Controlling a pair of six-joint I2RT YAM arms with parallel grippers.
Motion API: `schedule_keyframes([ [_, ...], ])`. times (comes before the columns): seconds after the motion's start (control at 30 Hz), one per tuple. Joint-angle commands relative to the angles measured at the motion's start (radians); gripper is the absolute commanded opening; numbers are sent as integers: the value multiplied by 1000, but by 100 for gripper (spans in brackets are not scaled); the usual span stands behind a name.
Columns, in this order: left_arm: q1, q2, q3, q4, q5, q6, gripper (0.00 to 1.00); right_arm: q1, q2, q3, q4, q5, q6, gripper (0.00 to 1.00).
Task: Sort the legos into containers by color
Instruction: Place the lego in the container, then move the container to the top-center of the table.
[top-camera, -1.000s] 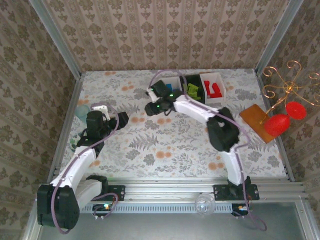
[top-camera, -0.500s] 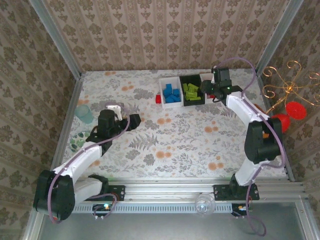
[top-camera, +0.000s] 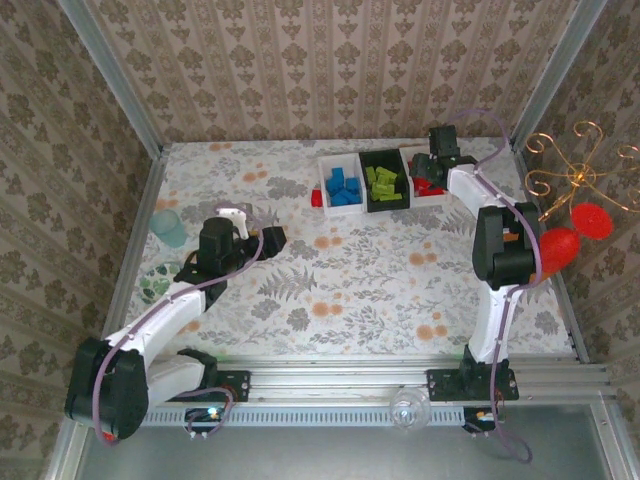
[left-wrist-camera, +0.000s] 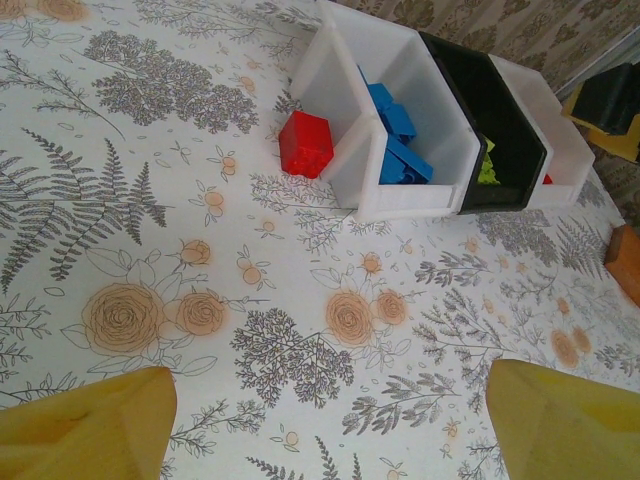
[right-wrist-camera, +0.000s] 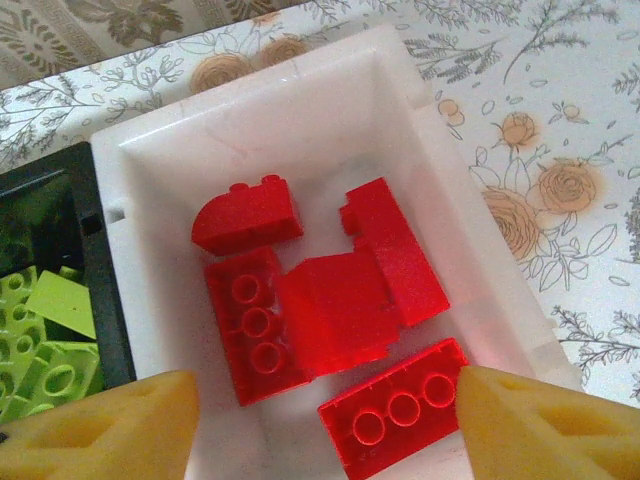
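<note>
One red brick (left-wrist-camera: 305, 143) lies loose on the counter (left-wrist-camera: 300, 260), just beside the outer wall of the white tray (left-wrist-camera: 410, 200) that holds the blue bricks (left-wrist-camera: 395, 130). Whether it touches that wall I cannot tell. Next in the row, the black tray (left-wrist-camera: 500, 130) holds the green bricks (top-camera: 383, 183), and the other white tray (right-wrist-camera: 260, 90) holds the red bricks (right-wrist-camera: 330, 310), about five of them lying close together.

The loose brick looks light, stiff and hard, with smooth sides that could slip, so a pinch across two flat opposite faces seems safer than one over the studs. I judge the side facing the tray wall leaves little room for a finger, so a grip along the wall may suit better.

The left fingers (left-wrist-camera: 90, 425) are spread wide with nothing between them, well short of the loose brick. The right fingers (right-wrist-camera: 100, 430) hang over the other white tray, also apart and clamped on nothing.

From above, the right wrist covers most of that tray. In the left wrist view the black tray's wall hides nearly all the green bricks. In the right wrist view the nearest red brick is cut off at the bottom edge, so no count is sure.
</note>
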Motion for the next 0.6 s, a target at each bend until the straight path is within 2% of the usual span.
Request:
schedule_keyframes([
  [0.0,-6,4,30,-22,-27,31,83,34,-95,-1,-18,21,-30,73],
  [0.1,4,5,27,-58,-59,57,85,133,-197,-88,31,-15,-76,75],
  [0.23,51,-6,-1,-56,-48,47,85,341,-252,-168,80,-87,-105,77],
  [0.4,90,-45,-29,-63,-50,44,85,522,-144,-85,102,-197,-69,75],
  [0.57,98,-65,-38,-66,-43,37,85,589,54,128,46,-182,-38,71],
])
